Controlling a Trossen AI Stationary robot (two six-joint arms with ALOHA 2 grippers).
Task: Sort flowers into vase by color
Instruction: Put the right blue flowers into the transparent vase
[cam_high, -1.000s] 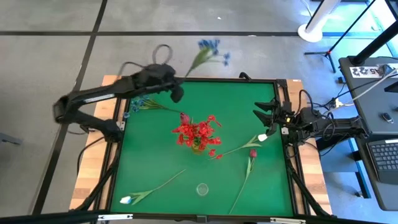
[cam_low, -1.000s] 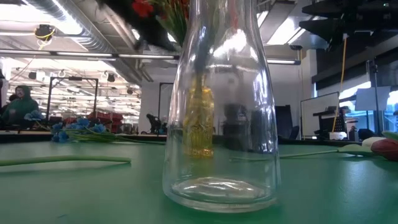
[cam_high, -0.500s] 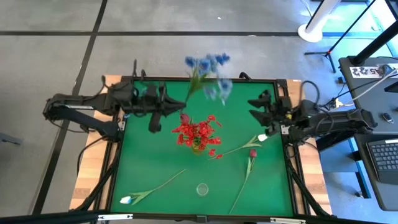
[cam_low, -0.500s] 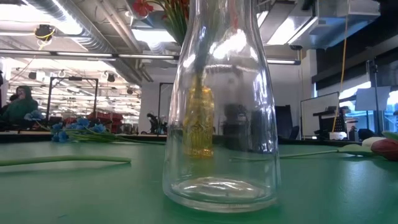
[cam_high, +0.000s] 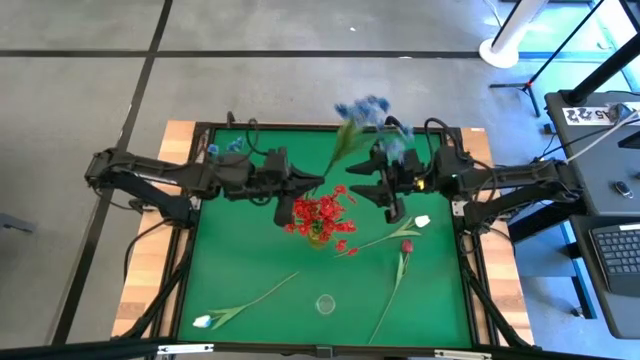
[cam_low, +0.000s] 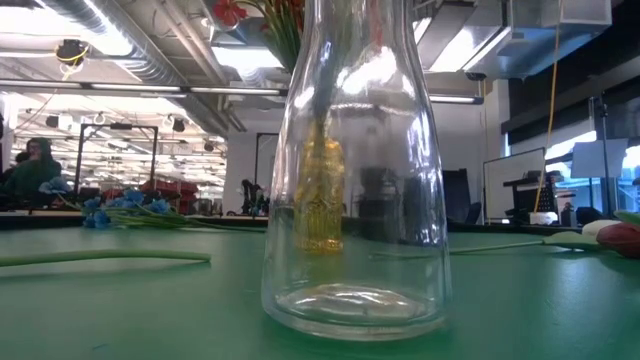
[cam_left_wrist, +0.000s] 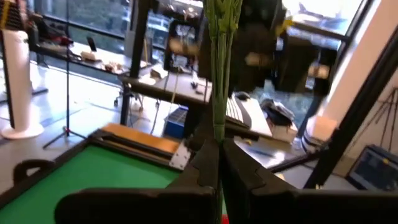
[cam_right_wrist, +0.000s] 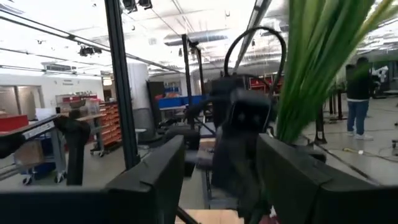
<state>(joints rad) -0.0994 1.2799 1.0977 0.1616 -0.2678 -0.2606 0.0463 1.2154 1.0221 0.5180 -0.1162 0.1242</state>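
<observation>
While left end effector clamps thin green-stemmed blue spray, right end effector apart.

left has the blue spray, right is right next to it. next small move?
Probably close the right gripper on the blue spray. The left gripper is shut on its stem, the right gripper's open fingers sit beside the green stems, and the empty glass vase stands at the table's near edge.

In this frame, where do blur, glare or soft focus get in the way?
High view: the blue spray is smeared by motion. Low view: the empty glass vase close to the lens distorts the yellow vase behind it. Right wrist view: the green stems are soft, the ceiling glares.
</observation>
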